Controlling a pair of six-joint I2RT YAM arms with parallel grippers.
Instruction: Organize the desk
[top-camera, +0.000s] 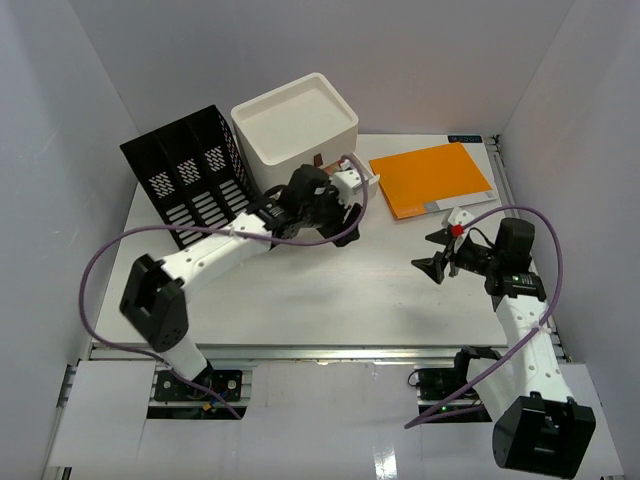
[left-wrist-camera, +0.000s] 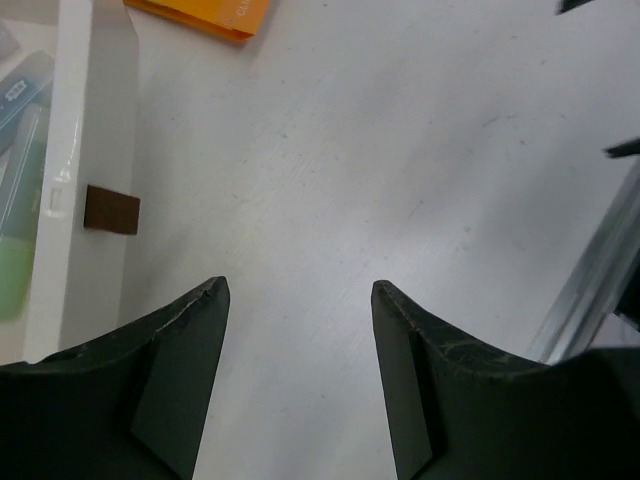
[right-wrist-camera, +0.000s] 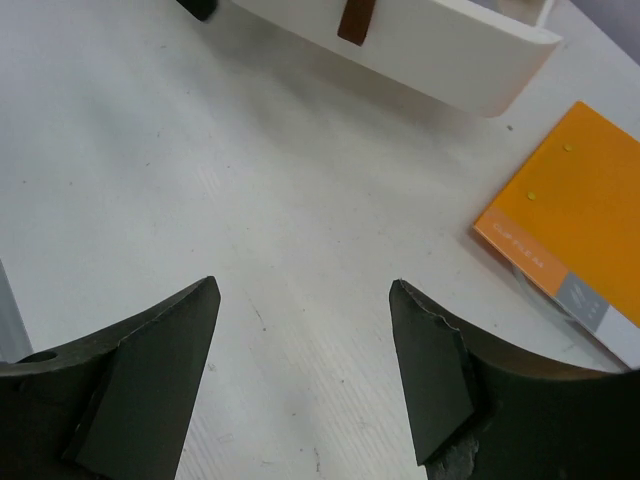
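Wrist views, your left fingers (left-wrist-camera: 175, 360) spread beside the open drawer (left-wrist-camera: 88, 130), right fingers (right-wrist-camera: 435, 370) spread over desk (right-wrist-camera: 200, 150) near orange folder (right-wrist-camera: 585, 215).

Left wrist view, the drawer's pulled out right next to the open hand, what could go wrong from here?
The open drawer juts out beside the left hand; a sideways swing might knock it or catch its brown tab.
The purple cable loops close to that drawer in the top view and might snag.
The right hand, open too, points toward the left arm; crossing paths may collide.
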